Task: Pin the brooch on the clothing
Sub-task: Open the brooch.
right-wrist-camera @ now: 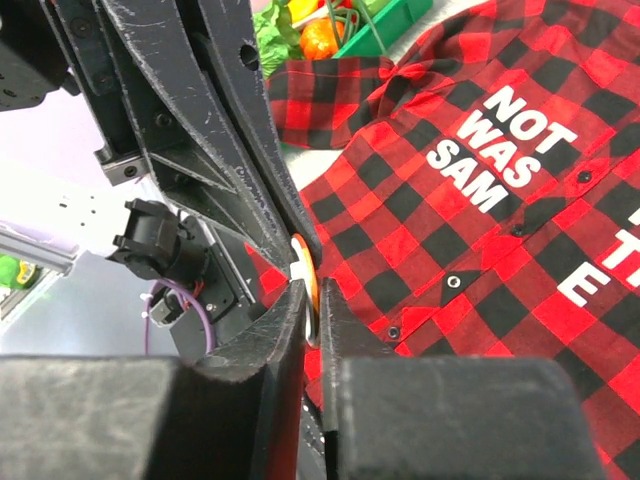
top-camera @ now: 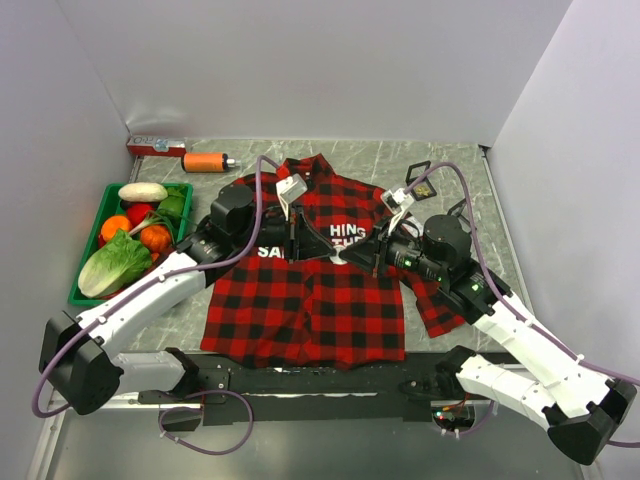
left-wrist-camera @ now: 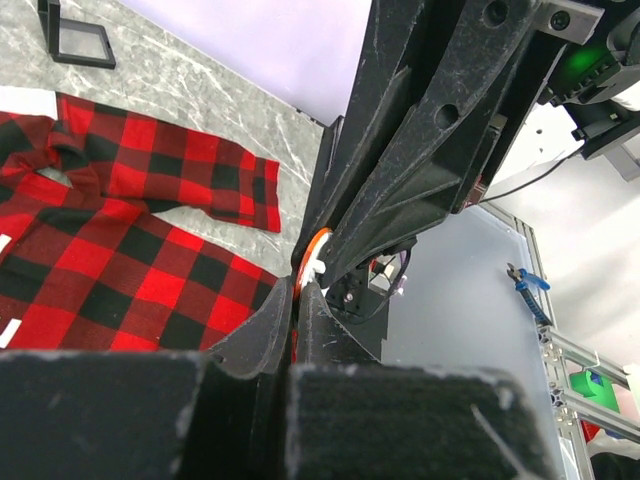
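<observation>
The red-and-black plaid shirt lies flat on the table, collar toward the back, with white lettering across the chest. It also shows in the left wrist view and the right wrist view. A small round brooch with an orange rim is held flat high above the shirt's middle. It also shows in the left wrist view. My left gripper and my right gripper meet tip to tip over the chest, each shut on the brooch from opposite sides.
A green basket of vegetables stands left of the shirt. An orange bottle and a red box lie at the back left. A small black frame stands behind the shirt's right shoulder.
</observation>
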Available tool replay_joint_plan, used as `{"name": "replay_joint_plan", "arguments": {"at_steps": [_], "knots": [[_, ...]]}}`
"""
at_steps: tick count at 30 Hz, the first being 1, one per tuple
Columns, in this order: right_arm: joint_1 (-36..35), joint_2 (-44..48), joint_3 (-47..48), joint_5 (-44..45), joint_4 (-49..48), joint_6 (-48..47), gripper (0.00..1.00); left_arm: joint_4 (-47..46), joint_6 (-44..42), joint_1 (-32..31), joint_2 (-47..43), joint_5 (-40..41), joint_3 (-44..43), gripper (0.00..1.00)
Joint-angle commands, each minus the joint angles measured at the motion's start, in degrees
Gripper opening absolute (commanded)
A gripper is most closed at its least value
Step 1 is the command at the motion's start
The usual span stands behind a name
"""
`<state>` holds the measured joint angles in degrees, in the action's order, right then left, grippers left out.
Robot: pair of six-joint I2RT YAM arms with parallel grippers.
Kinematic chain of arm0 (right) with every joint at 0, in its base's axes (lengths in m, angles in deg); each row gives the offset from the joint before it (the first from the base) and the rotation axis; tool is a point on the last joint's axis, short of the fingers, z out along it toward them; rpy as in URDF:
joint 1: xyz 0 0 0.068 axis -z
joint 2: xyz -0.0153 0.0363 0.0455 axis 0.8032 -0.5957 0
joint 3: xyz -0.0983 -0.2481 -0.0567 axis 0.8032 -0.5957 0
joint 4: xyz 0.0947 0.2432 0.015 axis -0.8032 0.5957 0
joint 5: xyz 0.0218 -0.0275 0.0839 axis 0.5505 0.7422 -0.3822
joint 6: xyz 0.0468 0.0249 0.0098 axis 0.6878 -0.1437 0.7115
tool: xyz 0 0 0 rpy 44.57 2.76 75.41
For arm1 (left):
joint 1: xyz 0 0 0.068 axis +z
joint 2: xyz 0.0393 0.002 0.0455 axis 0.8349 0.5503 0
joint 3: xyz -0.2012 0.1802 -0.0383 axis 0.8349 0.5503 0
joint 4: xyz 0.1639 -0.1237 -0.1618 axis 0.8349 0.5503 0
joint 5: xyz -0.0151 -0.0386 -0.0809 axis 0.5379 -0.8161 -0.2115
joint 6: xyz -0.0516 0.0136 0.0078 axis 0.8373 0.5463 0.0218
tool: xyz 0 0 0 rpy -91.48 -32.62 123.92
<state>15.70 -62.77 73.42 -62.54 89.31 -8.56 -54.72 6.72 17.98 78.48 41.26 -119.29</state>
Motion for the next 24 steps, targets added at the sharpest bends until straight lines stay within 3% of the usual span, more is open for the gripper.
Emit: {"name": "replay_joint_plan", "arguments": {"at_steps": [1,9,17,24], "knots": [[0.30,-2.89,-1.28,6.73,-1.59,-2.28,0.17,-6.39,3.89,-4.70,-0.43,-7.83,-0.64,0.01],[0.21,-2.98,-1.10,5.06,-2.56,-2.28,0.28,-3.24,3.02,-4.79,0.54,-4.05,-1.17,0.01],[0.47,3.60,-0.84,1.63,-2.83,-1.22,0.49,0.11,1.87,-3.56,0.62,-0.09,-1.70,0.01],[1.08,9.49,1.35,5.13,4.10,-2.62,0.55,-1.73,3.80,-1.62,-0.69,1.06,-0.56,0.01]]}}
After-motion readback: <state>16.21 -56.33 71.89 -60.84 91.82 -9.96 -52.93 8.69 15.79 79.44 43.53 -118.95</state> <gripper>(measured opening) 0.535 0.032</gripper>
